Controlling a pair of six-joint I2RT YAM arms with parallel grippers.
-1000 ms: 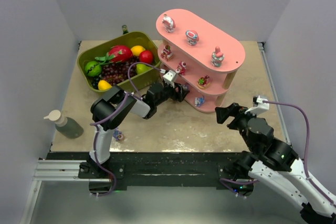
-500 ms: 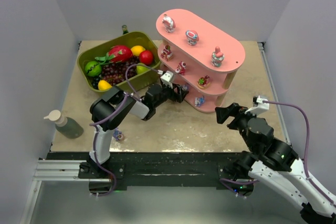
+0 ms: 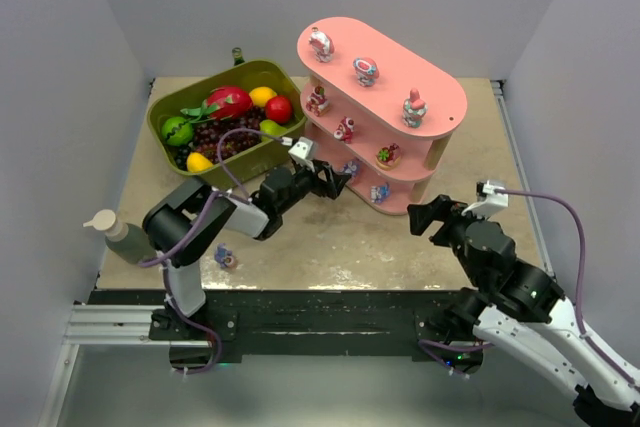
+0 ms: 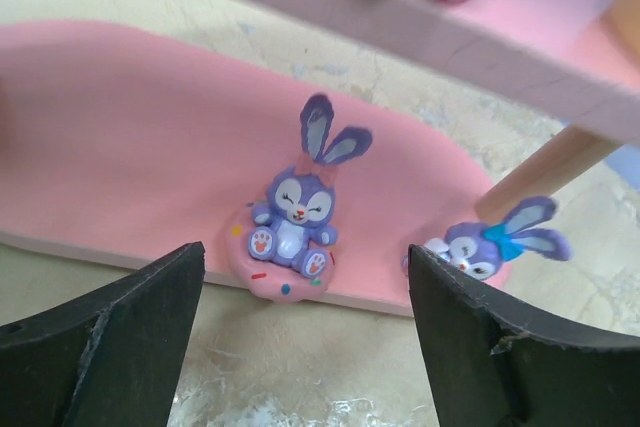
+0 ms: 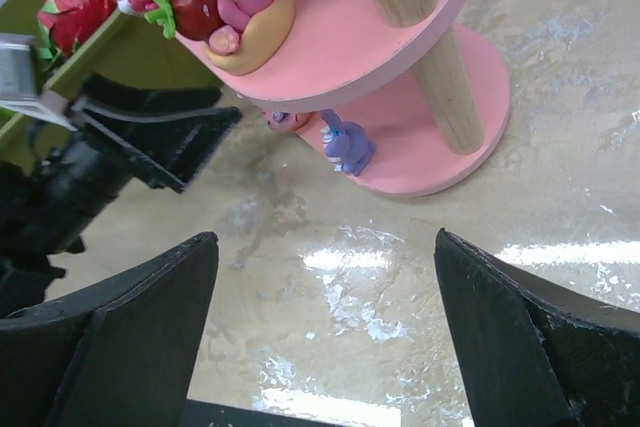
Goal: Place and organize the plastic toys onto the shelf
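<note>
The pink shelf [image 3: 385, 87] stands at the back right with toys on all three boards. In the left wrist view a blue-pink bunny on a pink donut [image 4: 293, 225] sits at the front edge of the bottom board [image 4: 120, 147], and a second bunny [image 4: 490, 247] sits to its right. My left gripper [image 4: 305, 277] is open and empty just in front of the first bunny; it also shows in the top view [image 3: 328, 183]. One small toy [image 3: 225, 258] lies on the table near the left arm. My right gripper [image 5: 325, 242] is open and empty above the table in front of the shelf [image 5: 420, 157].
An olive-green basket [image 3: 262, 70] of plastic fruit and grapes stands at the back left, next to the shelf. A pump bottle [image 3: 125, 237] stands at the left edge. A wooden upright [image 4: 545, 167] stands to the right of the bunnies.
My left arm has drawn back to the left, away from the shelf, with its jaws open. The bunny on the donut now shows on the bottom board. The right arm has barely moved.
</note>
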